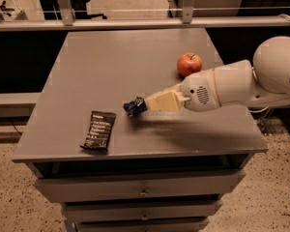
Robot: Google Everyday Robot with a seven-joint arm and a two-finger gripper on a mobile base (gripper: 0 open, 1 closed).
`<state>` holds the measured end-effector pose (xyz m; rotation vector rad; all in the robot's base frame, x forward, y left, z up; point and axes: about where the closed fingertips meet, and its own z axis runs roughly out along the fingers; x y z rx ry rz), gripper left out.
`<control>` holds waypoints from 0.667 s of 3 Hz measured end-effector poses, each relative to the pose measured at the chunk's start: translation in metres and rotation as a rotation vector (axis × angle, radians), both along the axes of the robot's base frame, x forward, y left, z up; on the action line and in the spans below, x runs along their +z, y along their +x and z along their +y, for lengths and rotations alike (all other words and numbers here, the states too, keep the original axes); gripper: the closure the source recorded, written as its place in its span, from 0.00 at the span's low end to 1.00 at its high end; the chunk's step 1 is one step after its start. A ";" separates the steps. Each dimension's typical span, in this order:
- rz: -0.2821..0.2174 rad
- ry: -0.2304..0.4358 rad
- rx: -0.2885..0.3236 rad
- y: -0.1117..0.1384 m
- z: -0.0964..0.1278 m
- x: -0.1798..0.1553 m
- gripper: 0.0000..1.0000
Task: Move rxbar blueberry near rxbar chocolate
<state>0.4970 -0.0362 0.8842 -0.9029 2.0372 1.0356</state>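
The blueberry bar, judged light, soft and crinkly, is being let go at one end by the pincer; the chocolate bar lies near, lower-left of it.

Grey table, flat top, drawers below. 2 things lying directly on top. 1: rxbar chocolate, flat, near front left edge, white text up. 2: red apple, right rear, well apart from bar. Over middle of top: hand, reaching in from right, letting go of rxbar blueberry, near rxbar chocolate, apart. Contact with top: cannot tell.
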 end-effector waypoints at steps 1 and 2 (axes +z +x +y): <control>0.029 -0.032 0.025 -0.008 -0.009 -0.006 0.52; 0.046 -0.035 0.041 -0.013 -0.008 -0.011 0.30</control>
